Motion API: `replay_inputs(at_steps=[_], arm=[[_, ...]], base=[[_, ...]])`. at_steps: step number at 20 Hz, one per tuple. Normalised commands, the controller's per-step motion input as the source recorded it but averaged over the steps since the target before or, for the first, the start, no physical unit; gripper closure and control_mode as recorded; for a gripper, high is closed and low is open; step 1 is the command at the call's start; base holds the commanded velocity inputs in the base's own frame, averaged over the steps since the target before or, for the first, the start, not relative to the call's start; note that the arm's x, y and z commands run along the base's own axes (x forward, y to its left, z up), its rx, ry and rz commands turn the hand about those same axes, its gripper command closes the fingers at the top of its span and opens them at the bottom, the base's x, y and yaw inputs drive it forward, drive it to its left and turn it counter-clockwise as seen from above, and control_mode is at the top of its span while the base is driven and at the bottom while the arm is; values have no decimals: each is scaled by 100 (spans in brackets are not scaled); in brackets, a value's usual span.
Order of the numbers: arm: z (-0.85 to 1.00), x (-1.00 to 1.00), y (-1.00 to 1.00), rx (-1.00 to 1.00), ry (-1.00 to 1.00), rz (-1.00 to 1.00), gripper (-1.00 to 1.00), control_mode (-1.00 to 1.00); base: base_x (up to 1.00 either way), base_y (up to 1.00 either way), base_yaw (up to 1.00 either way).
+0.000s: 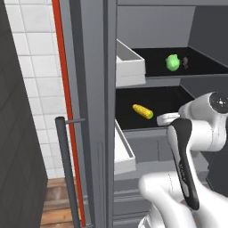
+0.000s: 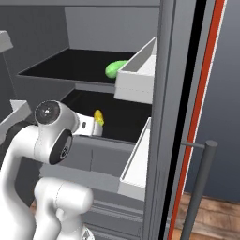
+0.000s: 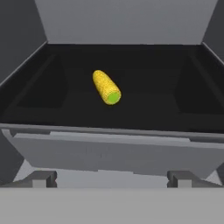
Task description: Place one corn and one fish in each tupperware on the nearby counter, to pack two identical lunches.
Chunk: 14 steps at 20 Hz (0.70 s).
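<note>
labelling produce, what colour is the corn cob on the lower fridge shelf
Yellow, with a green end cap, on the black shelf; the hand view shows the corn cob best.

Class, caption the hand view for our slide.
Open claw faces a yellow corn cob lying on a dark fridge shelf.

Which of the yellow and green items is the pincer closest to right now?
The yellow corn cob with the green end, lying on the lower black shelf straight ahead of the open pincer. The lime-green item sits on the shelf above, farther away.
</note>
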Motion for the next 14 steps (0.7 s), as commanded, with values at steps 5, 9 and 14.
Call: replay_inputs(at_steps=[5,9,14], arm=[[48,0,-1,0,0,-10,-100,-100],[62,0,-14,0,-2,-4,-100,-100],[60,11,-29,0,0,-7,-100,-100]], base=[[0,0,0],[0,0,0],[0,0,0]])
